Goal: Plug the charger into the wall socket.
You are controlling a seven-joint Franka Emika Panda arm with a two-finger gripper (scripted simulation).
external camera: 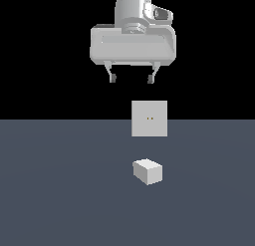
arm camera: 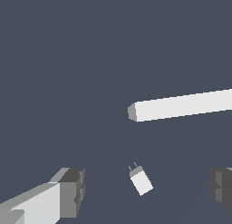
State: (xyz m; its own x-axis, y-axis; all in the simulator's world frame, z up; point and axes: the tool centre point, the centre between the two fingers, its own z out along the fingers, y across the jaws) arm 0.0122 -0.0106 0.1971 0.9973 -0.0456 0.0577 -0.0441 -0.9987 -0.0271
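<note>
The charger (external camera: 148,171) is a small white boxy block lying on the grey floor in the exterior view. In the wrist view the charger (arm camera: 141,180) shows two thin prongs at one end. The wall socket (external camera: 149,118) is an upright white square plate with two tiny yellowish holes, standing behind the charger. In the wrist view the wall socket (arm camera: 181,105) shows edge-on as a long white bar. My gripper (external camera: 132,79) hangs high above both, open and empty. In the wrist view the gripper (arm camera: 147,191) has its fingers wide apart, with the charger showing far below between them.
A flat grey floor (external camera: 60,190) spreads around the charger and the socket, with a black background above it. Nothing else stands on the floor.
</note>
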